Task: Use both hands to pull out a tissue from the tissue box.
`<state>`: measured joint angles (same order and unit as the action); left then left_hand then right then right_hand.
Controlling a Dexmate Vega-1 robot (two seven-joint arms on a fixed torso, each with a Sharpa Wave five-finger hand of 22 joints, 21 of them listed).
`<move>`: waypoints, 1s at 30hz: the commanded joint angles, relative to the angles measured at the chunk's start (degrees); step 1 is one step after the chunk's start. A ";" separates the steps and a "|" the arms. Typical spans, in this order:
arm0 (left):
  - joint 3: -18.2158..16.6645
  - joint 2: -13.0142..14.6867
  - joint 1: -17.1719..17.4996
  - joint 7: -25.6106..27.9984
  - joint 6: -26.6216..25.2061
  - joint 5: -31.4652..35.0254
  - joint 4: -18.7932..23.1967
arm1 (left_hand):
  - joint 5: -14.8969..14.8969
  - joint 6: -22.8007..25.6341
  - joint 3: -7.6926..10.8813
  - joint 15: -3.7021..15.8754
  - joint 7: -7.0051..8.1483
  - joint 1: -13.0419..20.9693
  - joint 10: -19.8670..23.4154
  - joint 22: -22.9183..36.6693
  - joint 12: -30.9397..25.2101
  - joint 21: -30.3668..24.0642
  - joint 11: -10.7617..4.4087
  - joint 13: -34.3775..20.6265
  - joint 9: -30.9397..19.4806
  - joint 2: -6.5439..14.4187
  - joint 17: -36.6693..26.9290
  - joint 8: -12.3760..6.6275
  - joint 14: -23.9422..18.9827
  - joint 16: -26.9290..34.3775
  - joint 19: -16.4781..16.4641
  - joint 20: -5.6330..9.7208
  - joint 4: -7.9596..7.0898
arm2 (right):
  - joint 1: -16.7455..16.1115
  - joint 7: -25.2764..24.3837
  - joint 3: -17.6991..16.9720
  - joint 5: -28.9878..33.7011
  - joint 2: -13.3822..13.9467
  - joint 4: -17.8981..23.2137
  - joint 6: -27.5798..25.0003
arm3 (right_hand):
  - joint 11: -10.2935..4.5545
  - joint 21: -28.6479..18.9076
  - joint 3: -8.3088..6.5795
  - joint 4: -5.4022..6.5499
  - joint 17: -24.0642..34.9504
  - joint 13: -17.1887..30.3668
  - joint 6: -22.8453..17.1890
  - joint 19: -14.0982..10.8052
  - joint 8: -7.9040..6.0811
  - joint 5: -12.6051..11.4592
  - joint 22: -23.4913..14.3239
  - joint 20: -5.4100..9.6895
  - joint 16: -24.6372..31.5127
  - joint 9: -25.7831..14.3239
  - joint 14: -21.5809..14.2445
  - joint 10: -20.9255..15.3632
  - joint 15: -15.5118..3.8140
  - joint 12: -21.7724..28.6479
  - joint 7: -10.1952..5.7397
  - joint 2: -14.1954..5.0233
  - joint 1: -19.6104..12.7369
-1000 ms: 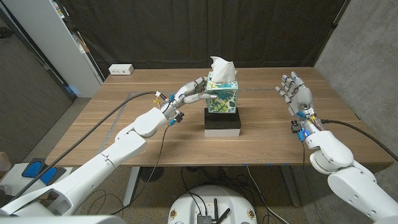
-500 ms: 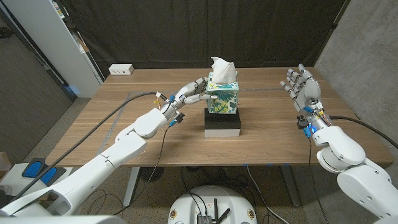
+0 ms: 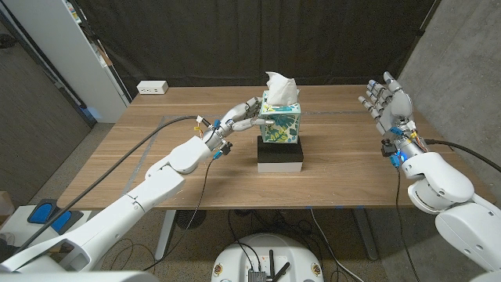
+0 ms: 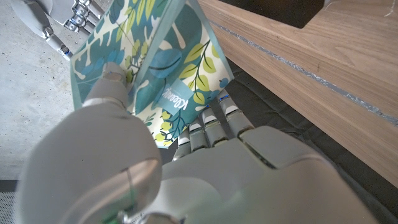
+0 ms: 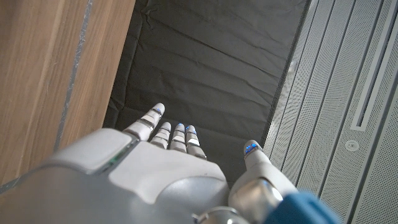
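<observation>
The left hand (image 3: 241, 114) reaches in over the wooden table (image 3: 163, 145) and holds the tissue box (image 3: 280, 121) by its near side wall, with fingers laid along the leaf-printed face and the thumb (image 4: 115, 84) pressed against the adjoining face, as the left wrist view shows close up. The box is held upright in the air between this hand's thumb and fingers, above a low black-and-white block (image 3: 280, 157) near the middle of the table. A white tissue (image 3: 280, 86) sticks up out of the box's top, above and just past the left hand, and neither hand touches it.

The right hand (image 3: 389, 102) is raised above the table's far right part, well apart from the box, with its fingers spread and nothing in them. In the right wrist view its fingers (image 5: 171, 134) point toward a black curtain (image 5: 205, 68).

Far beyond the left hand, a white power strip (image 3: 152, 88) lies at the table's back edge.
</observation>
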<state>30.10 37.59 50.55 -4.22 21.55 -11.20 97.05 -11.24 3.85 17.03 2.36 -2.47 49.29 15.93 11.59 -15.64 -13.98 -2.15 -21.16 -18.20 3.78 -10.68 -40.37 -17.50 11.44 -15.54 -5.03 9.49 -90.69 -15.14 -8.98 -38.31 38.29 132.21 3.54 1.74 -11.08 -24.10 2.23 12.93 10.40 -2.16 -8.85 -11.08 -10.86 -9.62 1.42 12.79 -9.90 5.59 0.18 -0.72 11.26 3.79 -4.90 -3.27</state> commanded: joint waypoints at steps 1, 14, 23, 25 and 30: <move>0.03 -0.15 -0.18 0.12 0.14 0.16 -0.38 | -0.40 0.25 0.30 0.82 0.07 -0.07 -0.02 0.18 0.06 -0.36 0.06 -0.22 -0.29 0.52 -0.05 -0.43 0.38 0.13 0.05 0.00 -0.11 | 0.62 -1.24 -2.76 0.19 -1.08 3.09 -4.03 | 0.11 -0.40 0.00 0.34 0.17 0.19 -0.53 -0.42 0.01 -0.26 -0.16 -0.17 0.44 -0.15 -0.16 -0.68 0.21 0.48 0.41 -3.87 0.58; 0.22 -0.45 -0.67 -0.19 0.74 0.21 -1.03 | -0.41 0.20 0.35 0.86 0.09 -0.13 0.09 0.19 0.11 -0.38 -0.04 -0.40 -0.32 0.50 -0.04 -0.65 0.33 0.14 0.07 0.07 -0.09 | 0.29 -1.09 -4.47 0.61 -2.13 4.81 -5.89 | 0.23 -0.35 0.01 0.37 0.17 0.20 -0.80 -0.46 -0.01 -0.27 -0.16 -0.22 0.44 -0.16 -0.22 -0.83 0.24 0.44 0.41 -3.84 0.50; 0.29 -0.53 -0.75 -0.30 0.97 0.24 -1.21 | -0.42 0.14 0.37 0.89 0.23 -0.19 0.09 0.20 0.17 -0.42 -0.01 -0.51 -0.33 0.47 -0.03 -0.78 0.32 0.14 0.03 0.15 -0.09 | -0.36 -0.15 -5.89 1.27 -1.52 5.82 -8.17 | 0.27 -0.34 -0.09 0.22 0.10 0.21 -1.02 -0.57 -0.01 -0.30 -0.16 -0.22 0.42 -0.15 -0.32 -1.09 0.27 0.44 0.35 -3.86 0.24; 0.28 -0.56 -0.74 -0.29 1.05 0.21 -1.23 | -0.43 0.11 0.38 0.89 0.18 -0.18 0.12 0.20 0.18 -0.42 -0.10 -0.53 -0.33 0.48 -0.03 -0.80 0.32 0.14 0.02 0.21 -0.09 | -0.63 0.21 -6.47 1.65 -0.99 6.14 -9.08 | 0.24 -0.34 -0.09 0.18 0.08 0.21 -1.02 -0.59 0.01 -0.30 -0.16 -0.21 0.40 -0.15 -0.31 -1.10 0.26 0.42 0.36 -3.83 0.18; 0.27 -0.54 -0.76 -0.36 1.14 0.20 -1.25 | -0.45 0.04 0.45 0.89 0.14 -0.21 0.08 0.20 0.24 -0.43 0.08 -0.61 -0.34 0.61 -0.06 -0.88 0.34 0.15 0.04 0.13 -0.13 | -1.31 0.98 -8.11 4.16 0.84 7.11 -11.64 | 0.23 -0.28 -0.13 0.05 0.03 0.22 -0.89 -0.55 0.12 -0.30 -0.17 -0.27 0.35 -0.15 -0.30 -0.98 0.34 0.32 0.38 -3.77 0.01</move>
<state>30.32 37.12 49.89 -4.39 22.35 -10.96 95.97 -11.50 3.74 17.02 2.37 -2.57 48.88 15.94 11.59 -15.65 -13.98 -2.15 -21.65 -18.20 3.85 -10.68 -40.93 -17.50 11.44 -15.54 -5.03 9.49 -90.79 -15.40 -14.15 -37.00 36.67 137.38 -3.94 1.63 -11.08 -23.94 2.38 12.81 10.55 -2.99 -9.05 -11.08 -10.86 -9.62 1.22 12.79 -9.90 5.39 -0.53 -0.52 11.26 4.01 -4.84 -3.34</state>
